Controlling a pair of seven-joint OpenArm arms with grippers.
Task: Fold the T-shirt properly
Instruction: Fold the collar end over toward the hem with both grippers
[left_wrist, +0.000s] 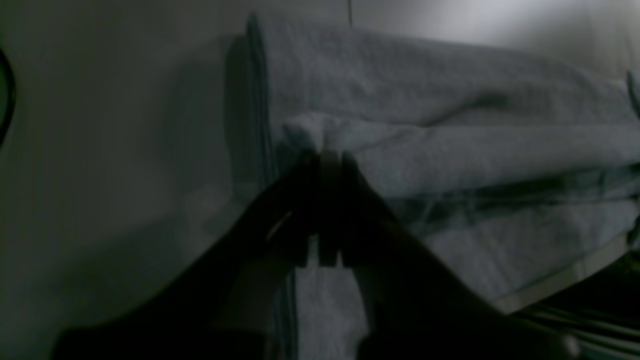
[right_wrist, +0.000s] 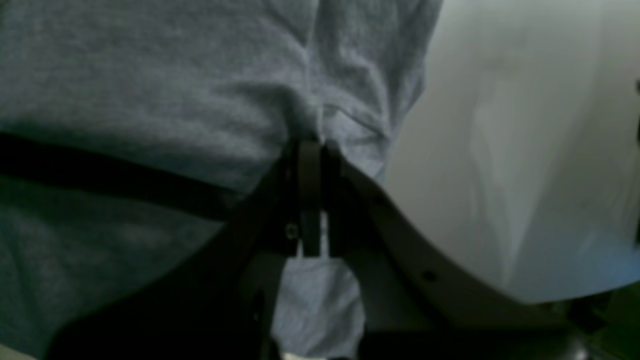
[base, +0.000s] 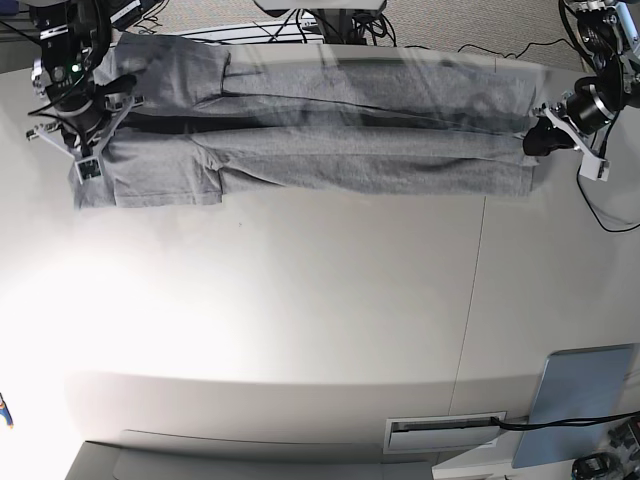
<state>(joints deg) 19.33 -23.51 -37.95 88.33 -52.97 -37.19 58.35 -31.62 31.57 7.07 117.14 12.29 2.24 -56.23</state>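
The heather-grey T-shirt (base: 350, 150) lies stretched in a long band along the far edge of the white table (base: 300, 300), folded lengthwise, plain side showing. My left gripper (base: 540, 138) is at its right end, shut on a raised pinch of the fabric edge; the left wrist view shows the gripper (left_wrist: 327, 150) clamped on the cloth (left_wrist: 450, 100). My right gripper (base: 88, 140) is at the shirt's left end near the sleeve, shut on a gathered fold; the right wrist view shows the gripper (right_wrist: 310, 142) on the cloth (right_wrist: 150, 75). No lettering shows.
A flat blue-grey panel (base: 585, 405) lies at the table's near right corner, with a slotted white plate (base: 445, 432) beside it. Cables (base: 470, 45) run behind the table's far edge. A seam (base: 480, 260) crosses the tabletop on the right.
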